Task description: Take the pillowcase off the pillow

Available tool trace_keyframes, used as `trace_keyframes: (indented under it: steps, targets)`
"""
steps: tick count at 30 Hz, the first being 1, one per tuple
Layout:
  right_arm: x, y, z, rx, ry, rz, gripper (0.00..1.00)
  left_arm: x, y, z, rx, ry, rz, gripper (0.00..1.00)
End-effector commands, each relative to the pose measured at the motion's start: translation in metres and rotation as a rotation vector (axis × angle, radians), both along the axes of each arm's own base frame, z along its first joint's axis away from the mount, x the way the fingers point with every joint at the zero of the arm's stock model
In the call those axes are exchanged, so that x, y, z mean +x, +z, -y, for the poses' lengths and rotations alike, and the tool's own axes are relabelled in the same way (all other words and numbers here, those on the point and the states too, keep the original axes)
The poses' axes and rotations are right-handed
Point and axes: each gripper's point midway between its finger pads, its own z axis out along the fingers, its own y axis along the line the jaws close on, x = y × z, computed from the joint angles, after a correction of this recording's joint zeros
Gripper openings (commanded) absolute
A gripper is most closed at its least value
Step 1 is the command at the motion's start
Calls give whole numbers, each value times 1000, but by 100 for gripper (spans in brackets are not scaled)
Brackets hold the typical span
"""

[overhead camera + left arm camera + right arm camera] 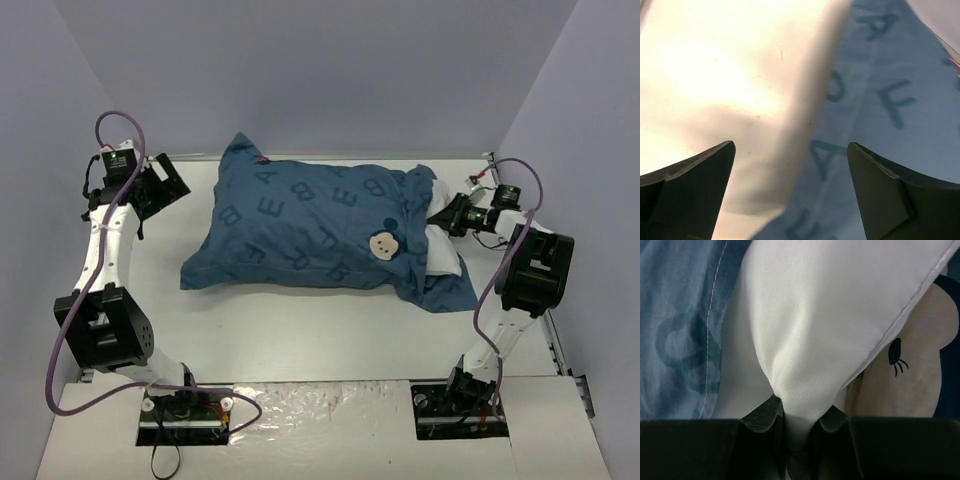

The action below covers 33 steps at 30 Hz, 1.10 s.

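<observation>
The teal-blue lettered pillowcase (300, 225) covers most of the pillow and lies across the middle of the table. The white pillow (442, 255) sticks out of its open right end. My right gripper (440, 215) is shut on a pinch of the white pillow (805, 340), with pillowcase fabric (680, 325) to its left. My left gripper (165, 185) is open and empty just left of the pillowcase's far left corner. In the left wrist view the pillowcase (880, 115) lies below and between the fingers (885, 195).
White table surface (300, 330) runs in front of the pillow. A mouse-face print (384, 243) sits on the pillowcase near the open end. Blue-grey walls close in the back and sides. Purple cables loop over both arms.
</observation>
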Motion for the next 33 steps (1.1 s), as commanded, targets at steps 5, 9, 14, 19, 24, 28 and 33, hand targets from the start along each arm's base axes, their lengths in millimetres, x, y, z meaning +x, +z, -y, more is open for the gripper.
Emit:
trace_keyframes:
  steps: [5,9,14,19,24,28,33]
  targets:
    - [-50,-34,32,-171,98,-66,0,47,-20,39,-256,-132,99,94]
    - [-53,-37,32,-172,111,-76,0,62,-21,73,-397,-222,147,94]
    - [-51,-39,37,-226,146,-63,0,88,-29,88,-463,-228,146,94]
    - [-51,-38,35,-233,167,-62,0,92,-43,120,-535,-286,107,95]
    - [-49,-31,29,-235,179,-48,0,80,-39,143,-619,-338,139,43]
    - [-43,-20,33,-270,172,-17,0,65,-33,119,-618,-254,163,3]
    - [-35,-1,49,-348,140,42,0,43,7,77,-543,-155,269,2]
